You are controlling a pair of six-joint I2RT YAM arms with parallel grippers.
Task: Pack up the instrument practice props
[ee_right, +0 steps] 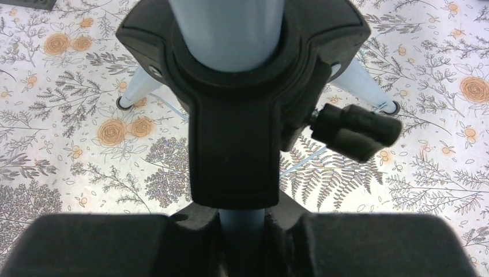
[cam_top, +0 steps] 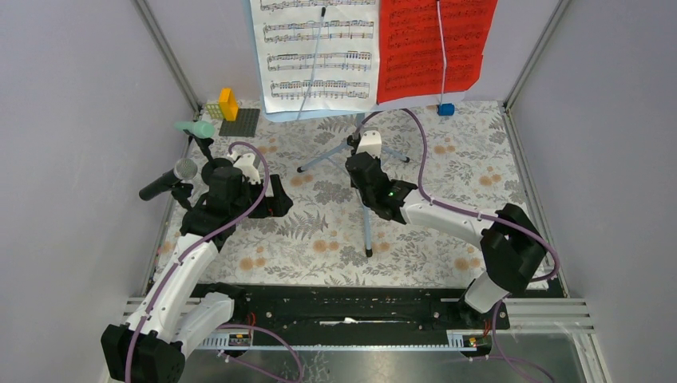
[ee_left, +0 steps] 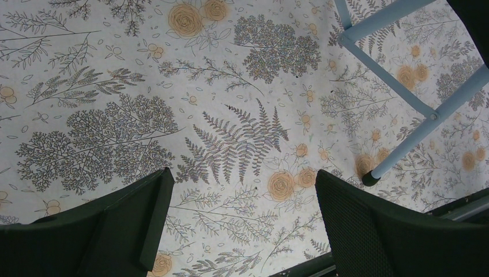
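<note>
Clenched right gripper (ee_right: 242, 234) on pale blue pole of sheet-music rack (ee_right: 228, 34), just beside black tripod hub (ee_right: 233, 156); rack upright mid-table, white sheet (cam_top: 318, 52) and red sheet (cam_top: 435, 48) up top. Hung left gripper (ee_left: 242, 193) wide apart, empty, over floral cloth (ee_left: 115, 86) near tripod leg (ee_left: 424, 135)

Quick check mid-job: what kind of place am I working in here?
Probably a staged robot test cell, not a real music room: plain grey panel walls, a floral tablecloth and a music stand set out as a prop.
</note>
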